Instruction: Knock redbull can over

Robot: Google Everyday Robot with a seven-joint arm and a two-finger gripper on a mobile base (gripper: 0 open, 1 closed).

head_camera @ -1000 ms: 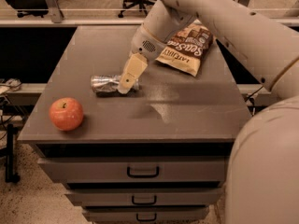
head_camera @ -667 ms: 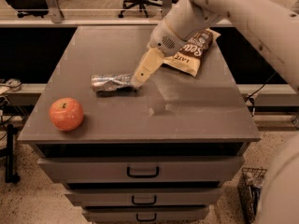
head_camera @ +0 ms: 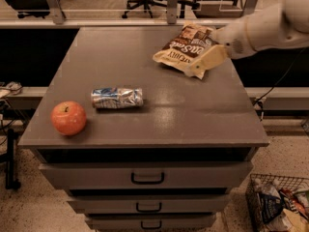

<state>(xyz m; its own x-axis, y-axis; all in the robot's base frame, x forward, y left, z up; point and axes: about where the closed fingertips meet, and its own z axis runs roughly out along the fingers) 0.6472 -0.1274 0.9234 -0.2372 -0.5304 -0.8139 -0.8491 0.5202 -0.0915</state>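
Note:
The redbull can (head_camera: 117,97) lies on its side on the grey cabinet top (head_camera: 159,124), left of centre, its silver top pointing right. It is dented and shiny. My gripper (head_camera: 202,67) hangs at the right side of the top, over the lower edge of the brown-and-yellow chip bag (head_camera: 186,48), well away to the right of the can. My white arm (head_camera: 263,30) reaches in from the upper right.
A red apple (head_camera: 68,118) sits at the front left, just left of the can. Drawers (head_camera: 147,178) fill the cabinet front. A wire basket (head_camera: 280,202) of packets stands on the floor at lower right. Office chairs stand behind.
My gripper has pulled away from the can, moving right and back across the top to the chip bag. The can stays lying on its side.

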